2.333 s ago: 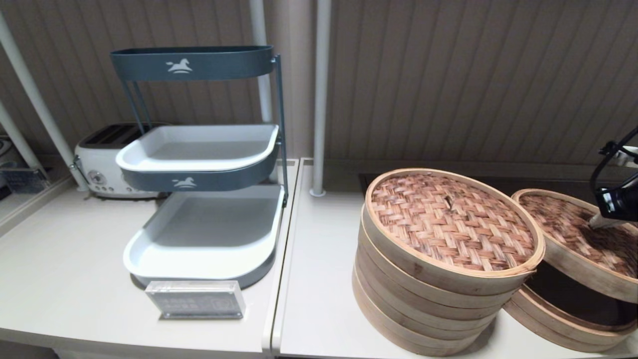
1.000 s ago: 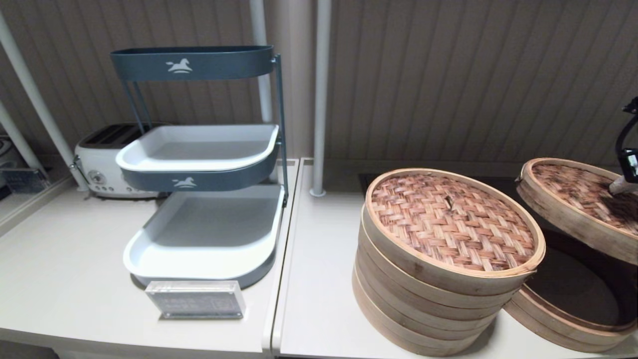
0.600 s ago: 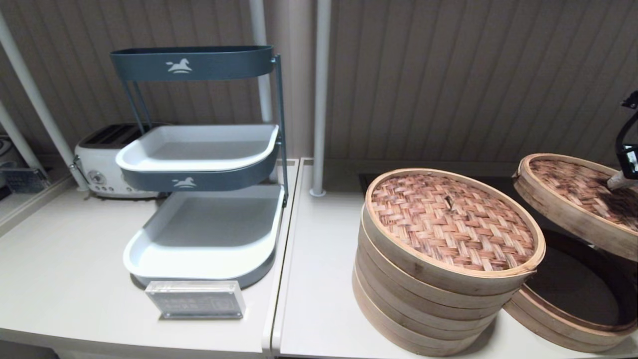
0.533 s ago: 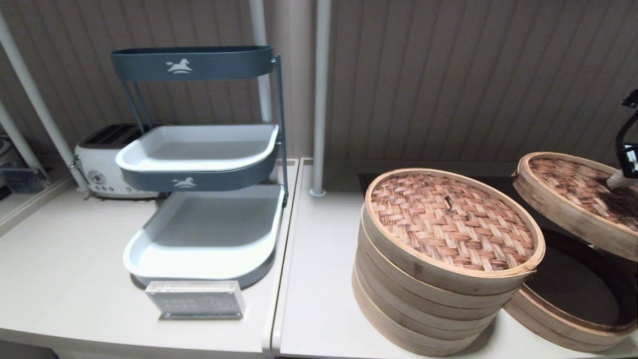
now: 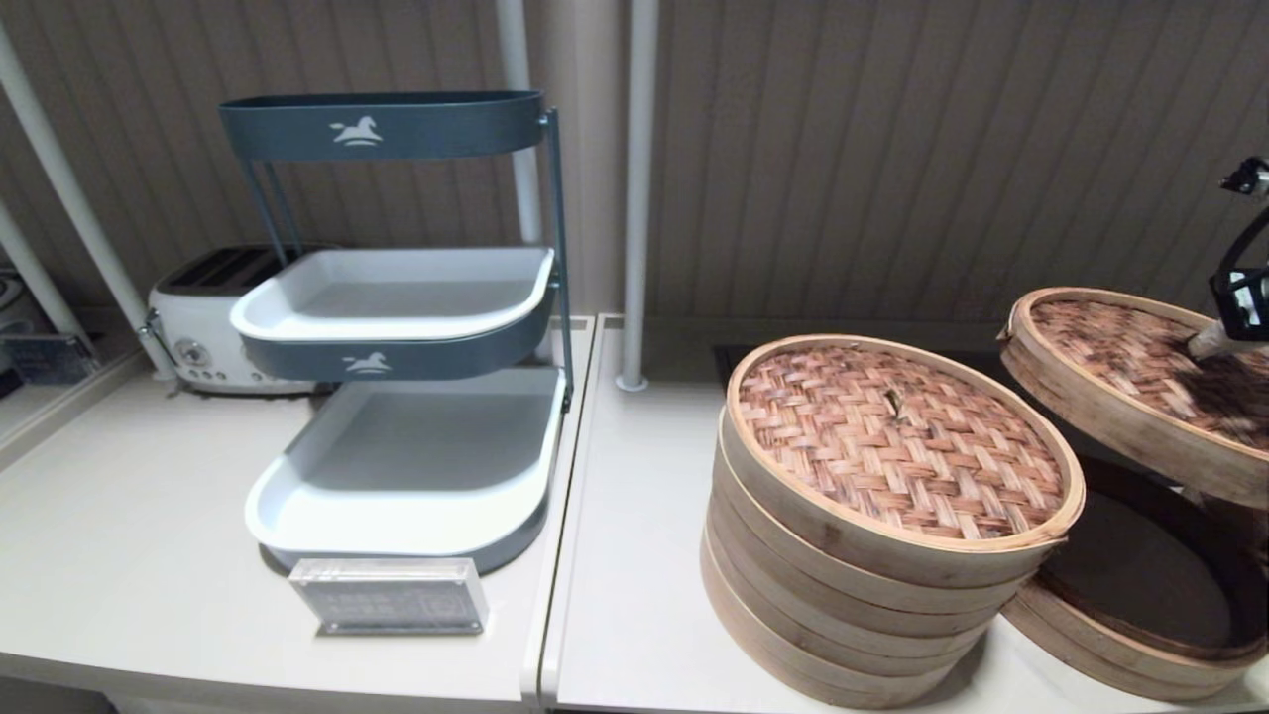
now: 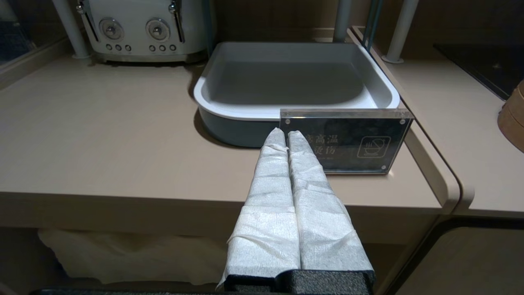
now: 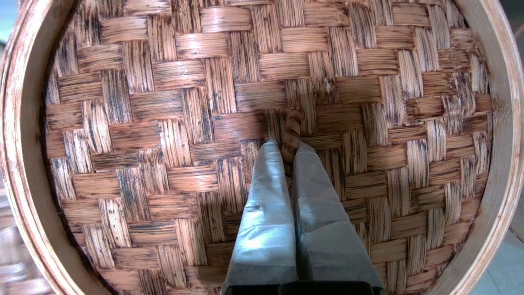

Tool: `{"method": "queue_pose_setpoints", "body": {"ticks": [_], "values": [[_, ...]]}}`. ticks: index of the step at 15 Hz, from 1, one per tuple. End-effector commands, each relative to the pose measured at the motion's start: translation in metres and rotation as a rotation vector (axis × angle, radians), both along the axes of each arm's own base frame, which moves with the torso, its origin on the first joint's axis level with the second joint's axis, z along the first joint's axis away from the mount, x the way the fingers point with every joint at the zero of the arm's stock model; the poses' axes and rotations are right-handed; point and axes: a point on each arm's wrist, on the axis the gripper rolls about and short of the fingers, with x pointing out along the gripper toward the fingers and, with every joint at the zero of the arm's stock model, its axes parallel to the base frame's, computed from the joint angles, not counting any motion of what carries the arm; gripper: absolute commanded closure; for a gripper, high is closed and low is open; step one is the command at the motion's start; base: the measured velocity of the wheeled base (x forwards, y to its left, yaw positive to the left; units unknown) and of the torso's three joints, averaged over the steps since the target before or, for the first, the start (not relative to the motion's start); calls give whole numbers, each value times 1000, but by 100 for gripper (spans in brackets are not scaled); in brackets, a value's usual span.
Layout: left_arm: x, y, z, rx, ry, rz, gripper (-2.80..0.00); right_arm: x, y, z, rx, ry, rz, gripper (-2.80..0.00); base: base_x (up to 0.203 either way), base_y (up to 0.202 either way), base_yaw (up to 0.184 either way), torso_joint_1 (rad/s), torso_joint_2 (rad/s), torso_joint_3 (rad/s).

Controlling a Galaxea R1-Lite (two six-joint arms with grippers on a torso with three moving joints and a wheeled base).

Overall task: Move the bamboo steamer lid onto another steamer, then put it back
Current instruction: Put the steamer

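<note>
One lid higher, right gripper.

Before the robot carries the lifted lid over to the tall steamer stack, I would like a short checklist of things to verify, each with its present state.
1. Grip: right gripper is shut on the centre loop of the bamboo steamer lid: ok.
2. Lid clear of its base: it hangs above the low steamer, with a gap showing: ok.
3. Lid level: it hangs tilted in the head view: not ok.
4. Target free: the tall stack already wears its own lid, so the carried lid would land on that: not ok.
5. Lid higher than the stack's top: cannot tell.
6. Left gripper is shut, parked near the sign, away from the path: ok.
</note>
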Motion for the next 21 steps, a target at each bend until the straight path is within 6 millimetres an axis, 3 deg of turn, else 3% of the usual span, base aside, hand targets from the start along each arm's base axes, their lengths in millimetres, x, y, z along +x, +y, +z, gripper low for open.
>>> {"method": "queue_pose_setpoints", "body": {"ticks": [1,21], "values": [[2,0,-8,0,27,0,0,-3,7,4,-4,-9,19,0,0,0,0,0,0,0],[2,0,-8,0,27,0,0,9,51,12,-25,-82,176,0,0,0,0,0,0,0]]}}
